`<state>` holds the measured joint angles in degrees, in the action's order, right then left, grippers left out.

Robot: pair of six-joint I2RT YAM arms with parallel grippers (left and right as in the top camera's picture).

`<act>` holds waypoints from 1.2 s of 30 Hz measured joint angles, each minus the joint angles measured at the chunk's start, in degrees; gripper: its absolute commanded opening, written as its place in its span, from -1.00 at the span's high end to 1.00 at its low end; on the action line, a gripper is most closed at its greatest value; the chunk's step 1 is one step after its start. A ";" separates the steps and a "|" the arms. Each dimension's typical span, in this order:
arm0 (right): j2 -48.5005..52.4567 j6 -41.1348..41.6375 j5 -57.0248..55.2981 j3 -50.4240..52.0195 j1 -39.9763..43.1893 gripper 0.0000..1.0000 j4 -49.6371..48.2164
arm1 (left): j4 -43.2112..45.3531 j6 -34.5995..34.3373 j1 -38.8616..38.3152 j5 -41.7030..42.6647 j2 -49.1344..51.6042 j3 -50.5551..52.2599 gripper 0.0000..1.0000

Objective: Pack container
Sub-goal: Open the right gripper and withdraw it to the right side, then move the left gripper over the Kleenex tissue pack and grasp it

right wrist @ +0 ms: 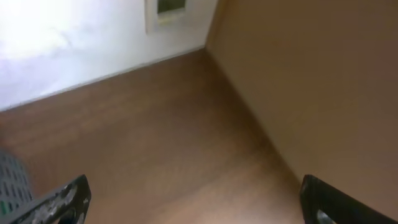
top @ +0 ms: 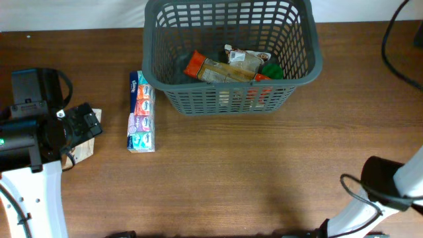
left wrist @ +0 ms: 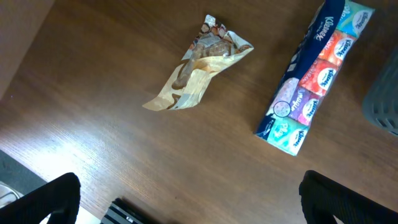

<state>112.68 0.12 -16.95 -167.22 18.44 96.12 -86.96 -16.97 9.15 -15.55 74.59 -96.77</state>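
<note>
The container (top: pixel 192 100), a dark grey lattice basket, stands at the back centre of the table. It holds an orange packet (top: pixel 195 65), a tan package (top: pixel 228 71) and a green item (top: pixel 271 69). A multicoloured tissue pack (top: pixel 141 112) (left wrist: pixel 317 78) lies to its left. A crumpled tan snack bag (left wrist: pixel 199 65) (top: pixel 84 152) lies further left, partly under my left gripper (top: pixel 86 129). In the left wrist view my left gripper (left wrist: pixel 199 205) hangs open above bare wood, short of the bag. My right gripper (right wrist: pixel 199 205) is open over bare table, holding nothing.
The right arm (top: pixel 386 182) is moving at the table's front right corner. A black cable (top: pixel 396 46) runs along the back right. The right wrist view shows the basket's corner (right wrist: pixel 9 180) at far left and the table's far edge meeting a white wall (right wrist: pixel 74 50).
</note>
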 measured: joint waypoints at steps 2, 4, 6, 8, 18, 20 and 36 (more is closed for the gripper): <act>1.29 0.37 1.75 2.12 1.68 -0.98 0.13 | 0.17 0.02 0.00 0.00 0.00 0.00 -0.99; 2.62 0.76 3.48 4.72 2.89 -0.98 0.15 | 0.20 0.02 0.00 0.00 0.00 0.00 -0.99; 4.20 1.01 5.20 7.69 3.61 -0.98 0.15 | 0.17 0.00 0.00 0.00 0.00 0.00 -0.99; 5.84 1.18 7.08 10.69 3.93 -0.98 0.17 | 0.13 0.00 0.00 0.00 0.00 0.00 -0.99; 9.53 1.38 12.13 17.42 3.93 -0.98 -0.15 | 0.46 0.61 0.00 4.22 0.00 0.00 -0.99; 9.53 1.38 12.35 17.73 3.93 -0.98 -0.31 | 0.96 1.81 0.00 6.34 0.00 0.00 -0.99; 9.55 1.40 12.59 17.88 3.93 -0.98 -0.31 | 6.93 16.41 0.00 17.31 10.58 -0.20 -0.99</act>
<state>122.23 1.52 -4.36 -149.34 22.37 95.81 -80.03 -0.56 9.15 1.76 85.17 -96.97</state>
